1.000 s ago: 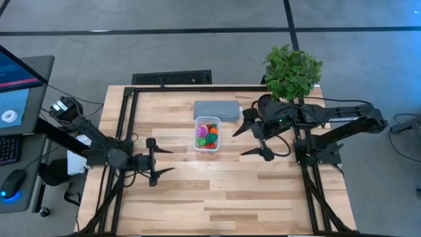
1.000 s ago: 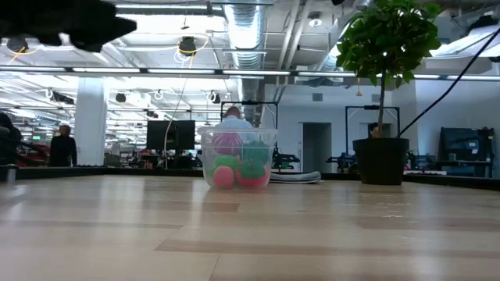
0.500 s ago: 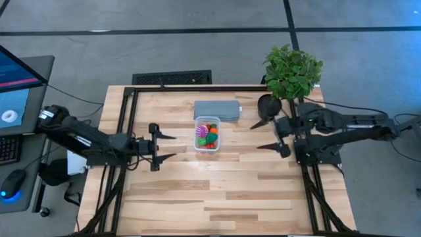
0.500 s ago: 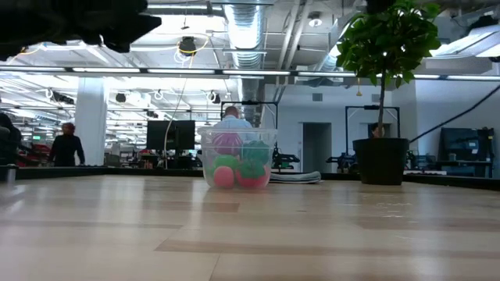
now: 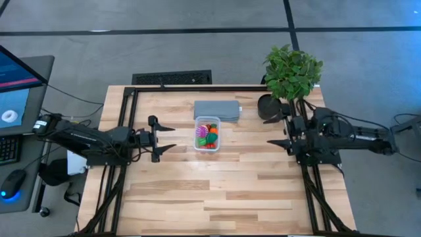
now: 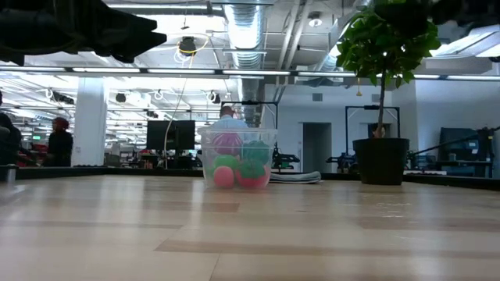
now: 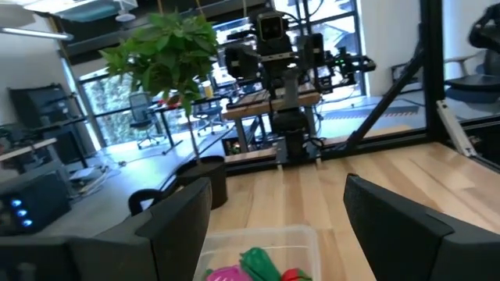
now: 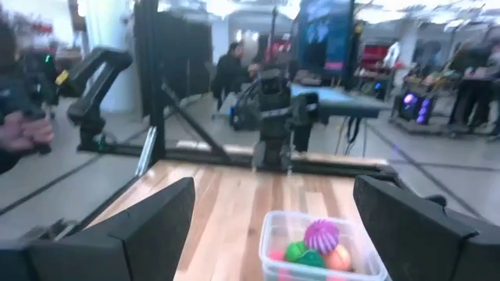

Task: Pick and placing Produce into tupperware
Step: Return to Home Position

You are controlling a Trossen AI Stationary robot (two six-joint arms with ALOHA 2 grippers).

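Your sorting looks finished. The small toy fruits and vegetables [image 5: 208, 134], red, green, orange and pink, with a spiky purple ball [image 8: 321, 234], all sit inside the small clear plastic rectangular tub [image 5: 218, 147]. The tub stands mid-way on the pale wooden table [image 5: 217, 191], right beside the flat grey pad [image 5: 216, 109]. From above you can spot no piece loose on the wood, though the count inside the tub is hard to tell. The left pincer [image 5: 168, 137] hangs to one side of the tub, fingers apart and empty. The right pincer [image 5: 275, 130] hangs on the other side, near the leafy green potted plant [image 5: 293, 72], likewise apart and empty. Only parking the arms seems left.
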